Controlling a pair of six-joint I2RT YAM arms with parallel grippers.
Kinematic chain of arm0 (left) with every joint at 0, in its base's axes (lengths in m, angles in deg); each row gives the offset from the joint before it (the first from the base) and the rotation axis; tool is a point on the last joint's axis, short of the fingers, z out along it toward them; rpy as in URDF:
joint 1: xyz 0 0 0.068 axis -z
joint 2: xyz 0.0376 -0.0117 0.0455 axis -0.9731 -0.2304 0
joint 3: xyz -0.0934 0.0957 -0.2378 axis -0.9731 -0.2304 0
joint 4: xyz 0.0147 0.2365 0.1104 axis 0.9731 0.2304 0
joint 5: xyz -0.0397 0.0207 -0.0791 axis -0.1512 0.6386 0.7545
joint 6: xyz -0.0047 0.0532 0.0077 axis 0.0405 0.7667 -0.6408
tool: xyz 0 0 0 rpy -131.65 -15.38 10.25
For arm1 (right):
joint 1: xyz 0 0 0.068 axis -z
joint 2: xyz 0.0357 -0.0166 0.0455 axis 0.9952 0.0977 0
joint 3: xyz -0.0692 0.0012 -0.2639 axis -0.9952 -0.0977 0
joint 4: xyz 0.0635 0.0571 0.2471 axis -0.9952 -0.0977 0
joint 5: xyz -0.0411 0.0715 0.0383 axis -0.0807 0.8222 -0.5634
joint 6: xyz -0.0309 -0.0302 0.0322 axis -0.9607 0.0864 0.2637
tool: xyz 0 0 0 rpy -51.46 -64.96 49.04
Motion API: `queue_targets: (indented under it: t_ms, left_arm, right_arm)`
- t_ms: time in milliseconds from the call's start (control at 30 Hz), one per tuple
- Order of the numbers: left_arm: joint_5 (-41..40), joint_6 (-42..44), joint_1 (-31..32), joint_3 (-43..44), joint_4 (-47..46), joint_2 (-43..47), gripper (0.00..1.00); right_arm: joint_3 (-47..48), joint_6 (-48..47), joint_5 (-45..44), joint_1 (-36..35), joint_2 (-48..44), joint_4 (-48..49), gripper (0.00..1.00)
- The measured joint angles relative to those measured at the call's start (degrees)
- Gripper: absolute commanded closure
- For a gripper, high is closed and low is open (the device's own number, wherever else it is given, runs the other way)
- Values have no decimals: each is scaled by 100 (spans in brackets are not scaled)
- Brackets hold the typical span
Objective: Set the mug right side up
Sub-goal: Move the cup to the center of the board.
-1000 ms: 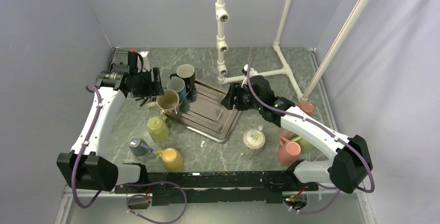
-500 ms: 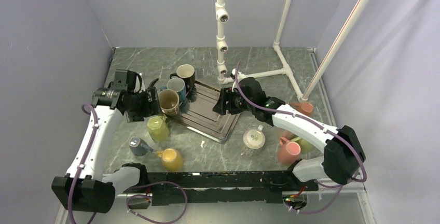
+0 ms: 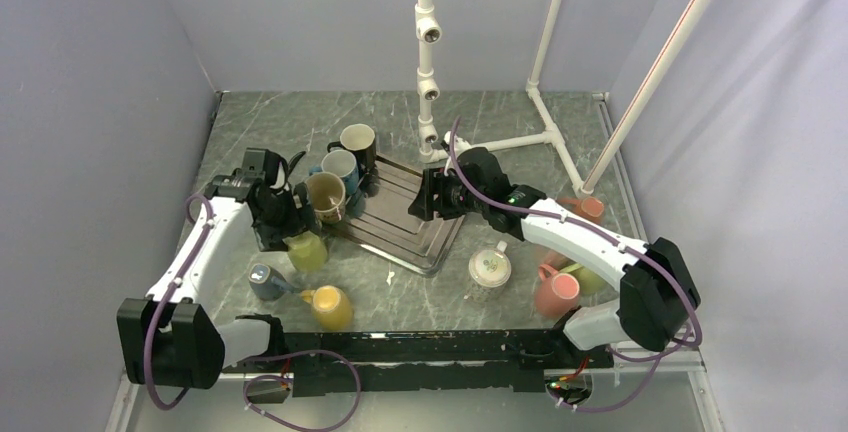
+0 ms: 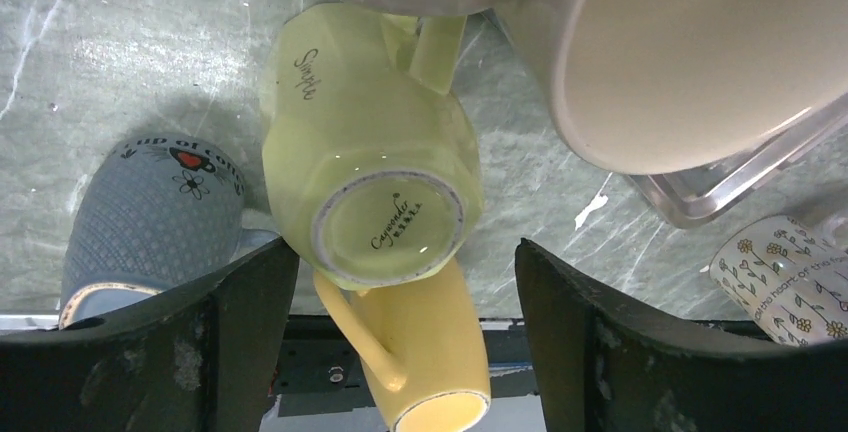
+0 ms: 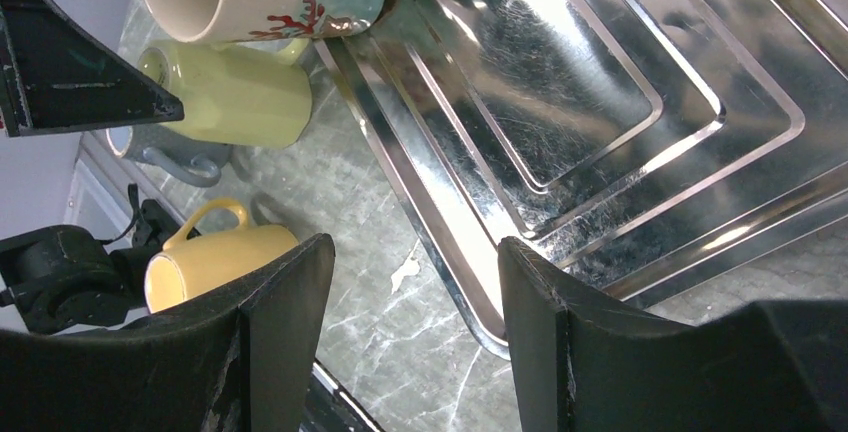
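Two grippers, both empty. Left gripper (image 4: 402, 245) hangs over the lime mug (image 4: 370, 152), jaws spread wide to either side of it and, as far as I can tell from this angle, not touching it. That mug stands upside down on the table (image 4: 120, 42), base up, handle pointing toward the cream mug (image 4: 680, 62), which sits at the left edge of the tray (image 5: 600, 102). A grey mug (image 4: 150, 212) is just beside the lime one, and a yellow mug (image 4: 425, 352) stands upside down a little nearer the arm bases. Right gripper (image 5: 412, 244) hovers above the tray, jaws partly apart, with nothing between them
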Motion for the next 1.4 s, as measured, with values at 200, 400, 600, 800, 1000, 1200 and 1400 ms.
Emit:
queue_targets:
  t_ms: [200,400,600,800,1000,1200,1400]
  left_arm:
    - [-55,-39,2,-13,-131,-179,24]
    - [-201,-234,35,-98,-127,-195,29]
    - [-391,-494,142,-105,-66,-181,26]
    - [-535,-540,164,-105,22,-131,6]
    - [-575,-490,164,-57,-57,-111,10]
    - [-671,-409,166,-35,-409,-343,35]
    - [-669,-433,234,-125,-496,-201,51]
  right_arm:
    - [0,-2,-2,0,50,-2,35]
    - [2,-2,4,0,142,-2,35]
    - [9,0,48,-2,153,0,35]
    - [11,-2,109,-20,153,2,35]
    - [11,0,125,-46,153,2,35]
    - [11,0,125,-68,153,2,35]
    - [11,0,122,-72,153,2,36]
